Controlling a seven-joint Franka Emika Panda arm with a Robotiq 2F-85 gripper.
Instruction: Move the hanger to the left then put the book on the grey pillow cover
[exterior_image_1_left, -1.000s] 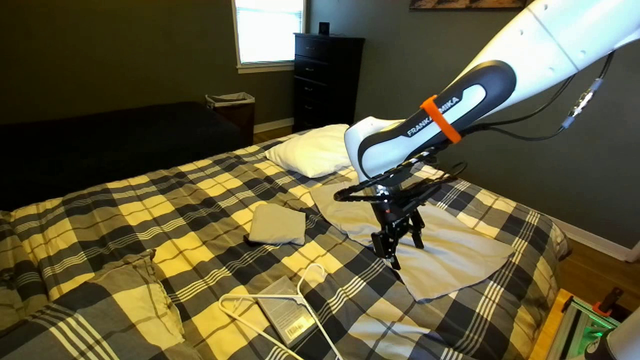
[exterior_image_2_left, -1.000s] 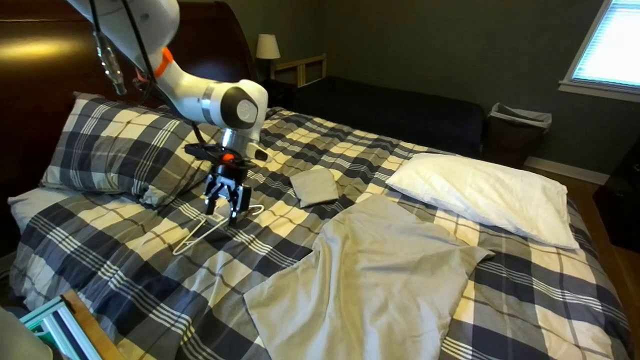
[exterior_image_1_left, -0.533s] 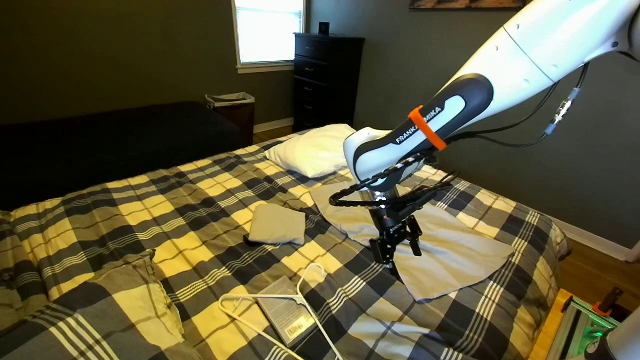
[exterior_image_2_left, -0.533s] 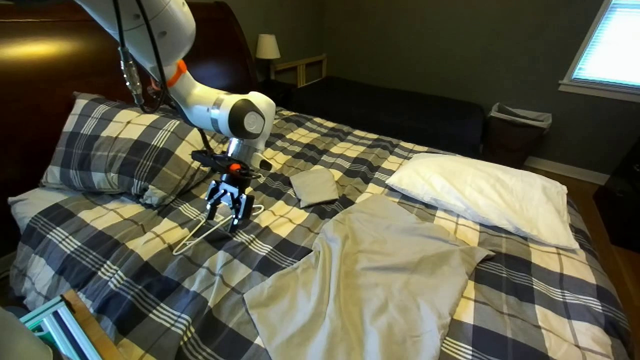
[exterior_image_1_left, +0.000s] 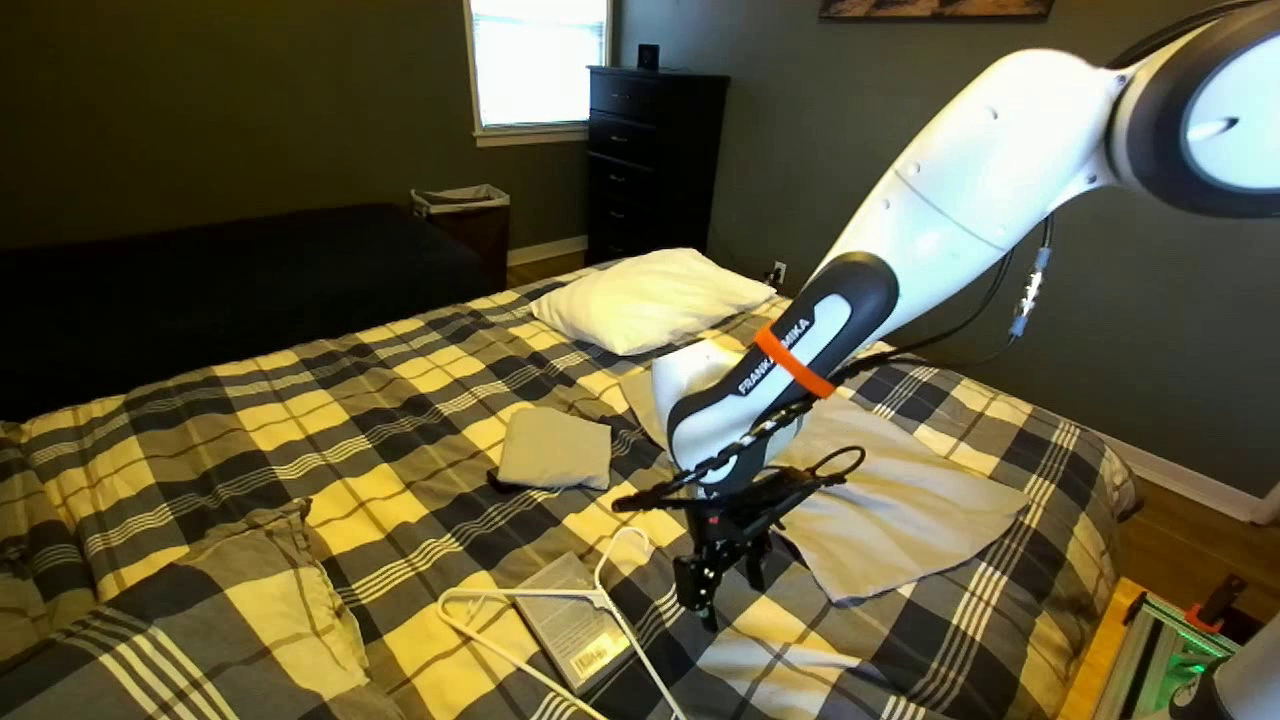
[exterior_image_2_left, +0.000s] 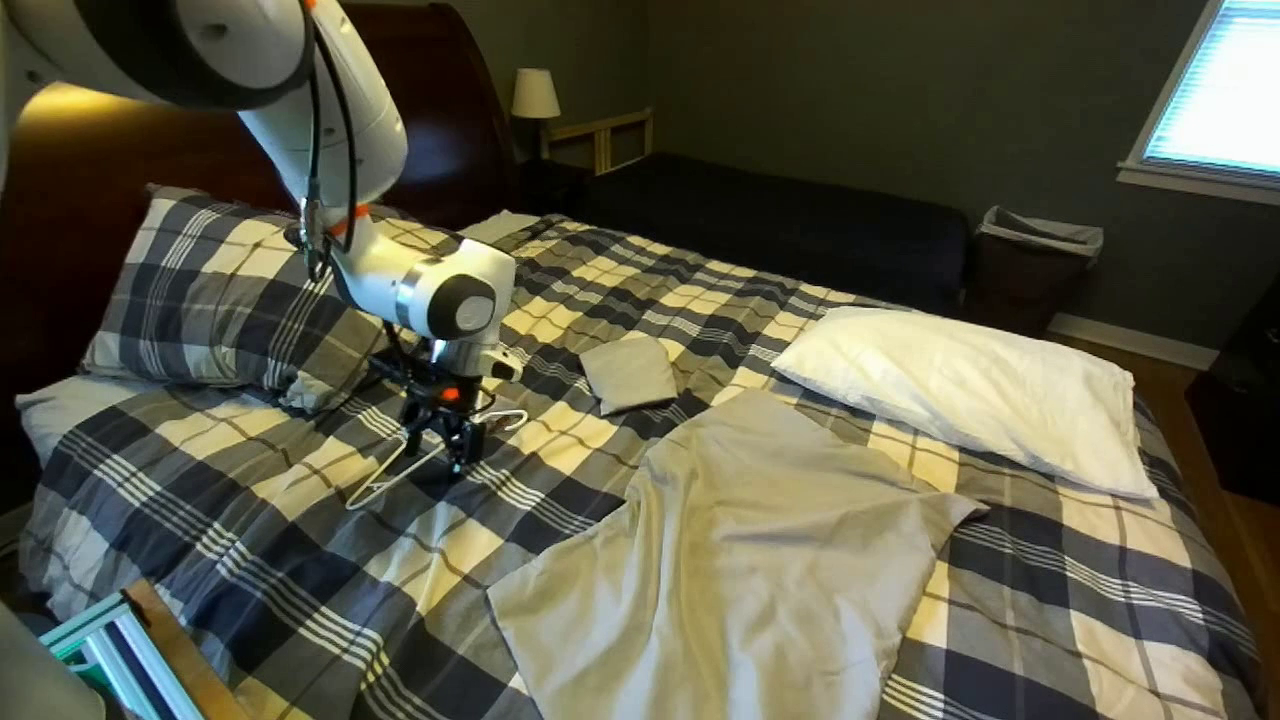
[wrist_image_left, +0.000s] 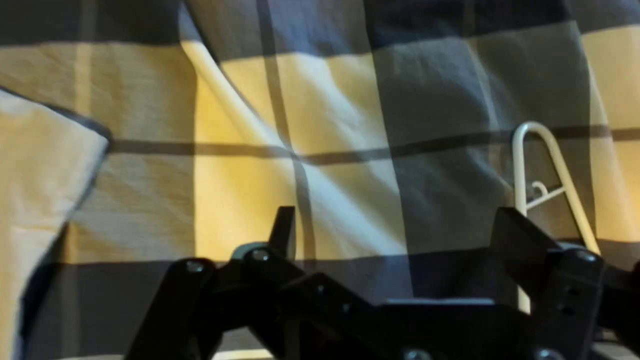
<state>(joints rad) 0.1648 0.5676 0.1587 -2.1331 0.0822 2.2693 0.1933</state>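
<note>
The white hanger (exterior_image_1_left: 600, 597) lies on the plaid bed, across the grey book (exterior_image_1_left: 575, 630). The hanger also shows in an exterior view (exterior_image_2_left: 372, 490) and at the right of the wrist view (wrist_image_left: 520, 170). The book is mostly hidden behind the gripper in an exterior view. My gripper (exterior_image_1_left: 732, 600) is open and empty, low over the bed between the hanger and the grey pillow cover (exterior_image_1_left: 900, 500). In the wrist view, the right finger of the gripper (wrist_image_left: 395, 212) overlaps the hanger's side; contact cannot be told. The cover also shows in an exterior view (exterior_image_2_left: 760, 560), spread flat and wrinkled.
A tan folded square (exterior_image_1_left: 555, 450) lies beyond the book. A plump white pillow (exterior_image_2_left: 960, 400) lies past the cover. A plaid pillow (exterior_image_2_left: 250, 290) stands by the headboard. A wood-edged metal frame (exterior_image_2_left: 140, 650) stands at the bed's near edge.
The gripper has moved down toward the bed and closer to the hanger, away from the grey pillow cover. It stays open. The hanger, book and cover have not moved.
</note>
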